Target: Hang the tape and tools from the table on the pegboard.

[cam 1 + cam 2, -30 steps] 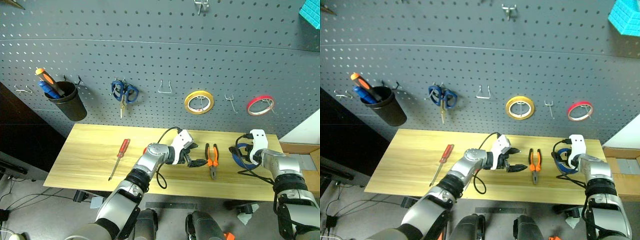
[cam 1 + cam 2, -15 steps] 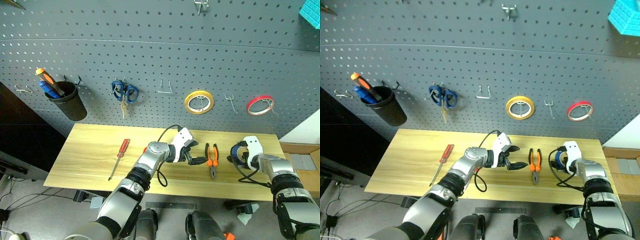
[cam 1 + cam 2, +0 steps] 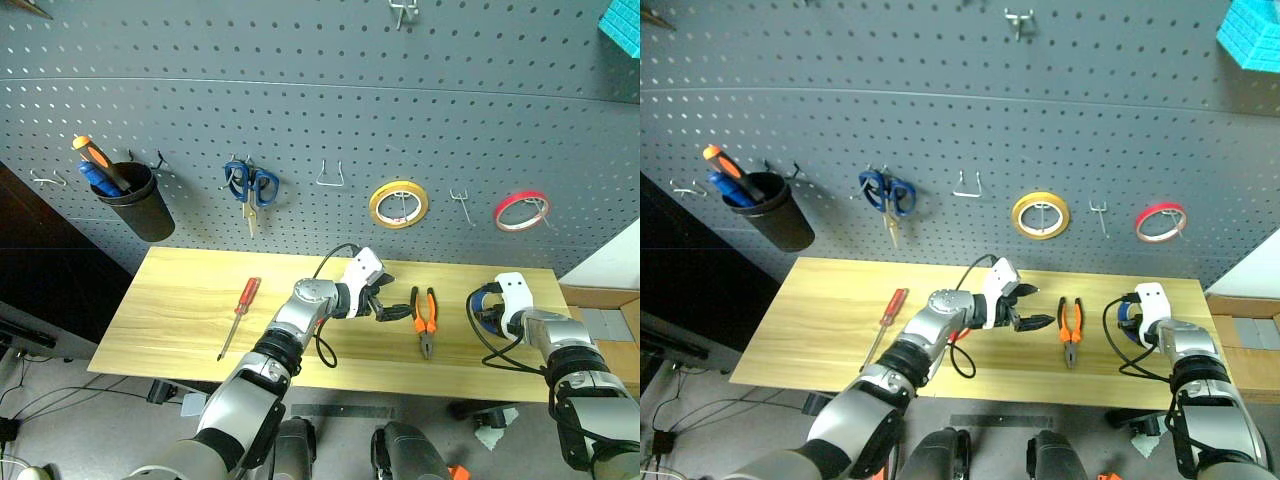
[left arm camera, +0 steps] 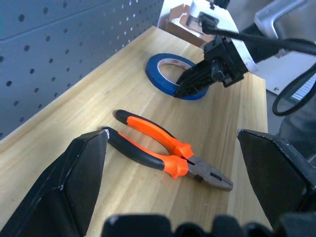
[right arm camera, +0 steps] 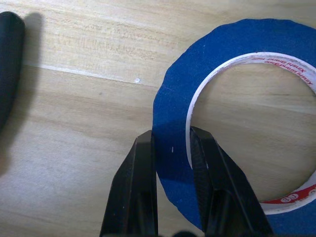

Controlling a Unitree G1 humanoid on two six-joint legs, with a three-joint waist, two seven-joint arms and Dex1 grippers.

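Right hand (image 5: pixel 170 148) has pinched the blue tape (image 5: pixel 237 94) rim on the worktop (image 3: pixel 180 300); pliers (image 4: pixel 168 153) lie before the open left hand (image 3: pixel 392 312) — neither hung on the pegboard (image 3: pixel 320 100) yet.

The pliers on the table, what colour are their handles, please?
Orange and black, clearest in the left wrist view.

Only illegible red print inside the blue tape (image 5: pixel 232 128) core

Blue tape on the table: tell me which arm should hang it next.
Right. The right claw is already shut on the blue tape, one finger inside the ring and one outside. The left claw stands open beside the pliers.
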